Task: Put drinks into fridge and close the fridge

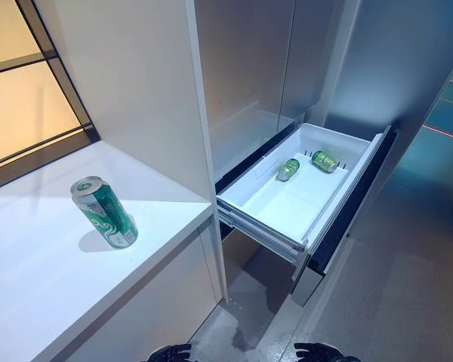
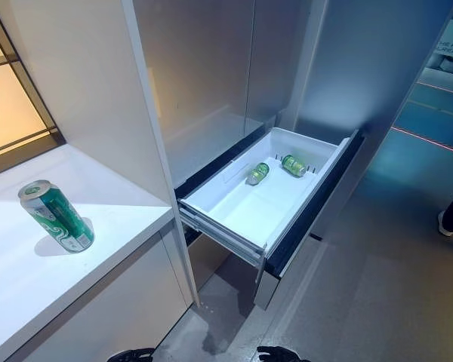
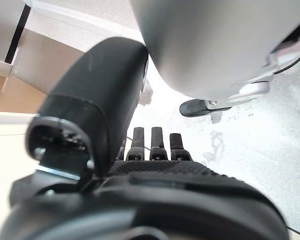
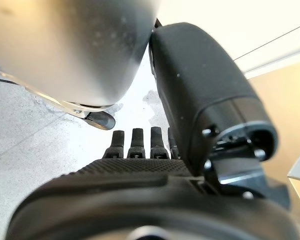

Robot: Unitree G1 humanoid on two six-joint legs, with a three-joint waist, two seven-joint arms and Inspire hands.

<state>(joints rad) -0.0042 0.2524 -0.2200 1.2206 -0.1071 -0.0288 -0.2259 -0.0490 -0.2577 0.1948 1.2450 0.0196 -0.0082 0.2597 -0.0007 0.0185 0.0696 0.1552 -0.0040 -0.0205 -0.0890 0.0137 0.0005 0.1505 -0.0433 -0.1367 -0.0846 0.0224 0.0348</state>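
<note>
A green can point(image 1: 104, 213) stands tilted on the white counter point(image 1: 30, 279) at the left. The fridge's white drawer point(image 1: 287, 205) is pulled out to the right of the counter, low down. Green cans point(image 1: 288, 169) lie on their sides at its far end. My left hand point(image 3: 157, 172) shows in the left wrist view with fingers straight, holding nothing, pointing down at the grey floor. My right hand point(image 4: 140, 172) shows the same way in the right wrist view, empty.
A white upright panel point(image 1: 136, 90) separates the counter from the fridge. The fridge's grey upper doors point(image 1: 249, 68) are above the drawer. A window point(image 1: 23, 98) is behind the counter. Grey floor point(image 1: 408, 286) lies beside the drawer. A person's shoe point(image 2: 444, 222) shows at the right.
</note>
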